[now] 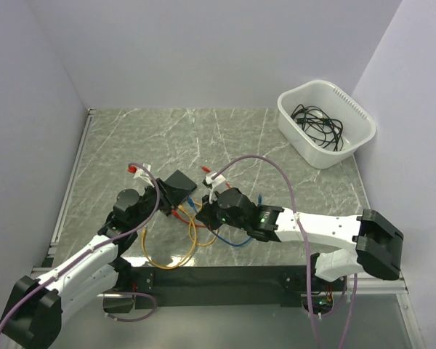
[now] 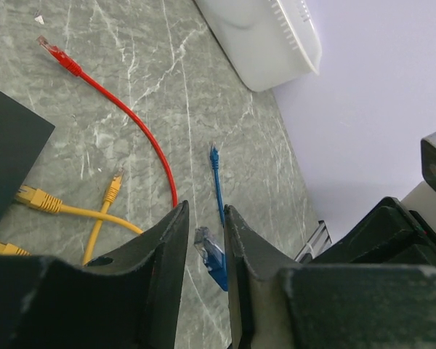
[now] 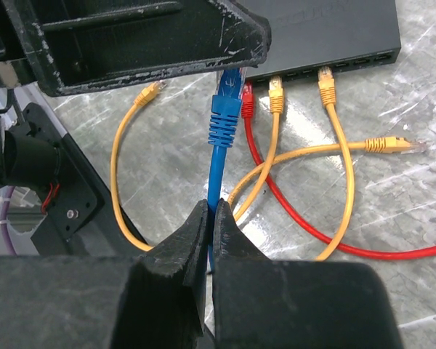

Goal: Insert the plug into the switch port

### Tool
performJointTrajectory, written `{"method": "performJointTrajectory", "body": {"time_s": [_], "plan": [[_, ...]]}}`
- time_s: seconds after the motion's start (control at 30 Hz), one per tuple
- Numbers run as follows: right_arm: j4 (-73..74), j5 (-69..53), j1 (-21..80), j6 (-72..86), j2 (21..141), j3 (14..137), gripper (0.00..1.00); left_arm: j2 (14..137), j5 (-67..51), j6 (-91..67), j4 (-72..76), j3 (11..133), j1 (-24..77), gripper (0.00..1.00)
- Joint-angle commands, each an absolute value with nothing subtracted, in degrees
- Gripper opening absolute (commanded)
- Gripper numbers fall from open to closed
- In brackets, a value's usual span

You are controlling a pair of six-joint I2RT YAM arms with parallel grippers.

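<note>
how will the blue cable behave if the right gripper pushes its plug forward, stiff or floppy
Probably floppy: the blue cable is thin and lies in loose curves in the top view. The short span above the right gripper looks straight, so it may push the rigid-looking plug before buckling sideways.

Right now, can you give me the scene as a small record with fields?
left gripper: jaws either side of blue plug, grip unclear
right gripper: shut on blue cable below plug
switch: two yellow plugs in ports, red plug beside them
blue plug: not yet in a port
tub: holds black cables, far right
</note>
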State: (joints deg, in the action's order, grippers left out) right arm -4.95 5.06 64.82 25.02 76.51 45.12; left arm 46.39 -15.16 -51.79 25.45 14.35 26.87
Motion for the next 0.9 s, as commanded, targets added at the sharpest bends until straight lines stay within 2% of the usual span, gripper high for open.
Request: {"method": "performJointTrajectory", "body": {"time_s": [0.0,0.33,0.67,0.73,0.83,0.87], "plan": [[-7.38,6.42,64.07,24.52,77.43,48.34,0.0,46.32,-14.59,-51.77,28.04,15.12,27.42,0.32],[-7.65,6.5,63.55,24.35,79.28,49.39,0.0,46.85,-14.24,-51.5,27.86,15.47,27.86,0.32],[-7.65,6.33,63.37,24.52,79.8,49.04,0.0,46.84,-13.71,-51.33,27.33,15.73,28.21,0.04],[-7.38,6.24,63.46,24.35,79.89,49.3,0.0,46.76,-13.62,-51.42,27.33,15.82,28.3,0.0],[-6.33,7.47,63.46,24.17,79.89,50.27,0.01,46.93,-13.36,-51.42,27.33,15.73,28.39,0.0],[-5.63,7.82,63.37,24.17,79.89,50.53,0.13,47.02,-13.27,-51.42,27.33,15.73,28.48,0.01]]}}
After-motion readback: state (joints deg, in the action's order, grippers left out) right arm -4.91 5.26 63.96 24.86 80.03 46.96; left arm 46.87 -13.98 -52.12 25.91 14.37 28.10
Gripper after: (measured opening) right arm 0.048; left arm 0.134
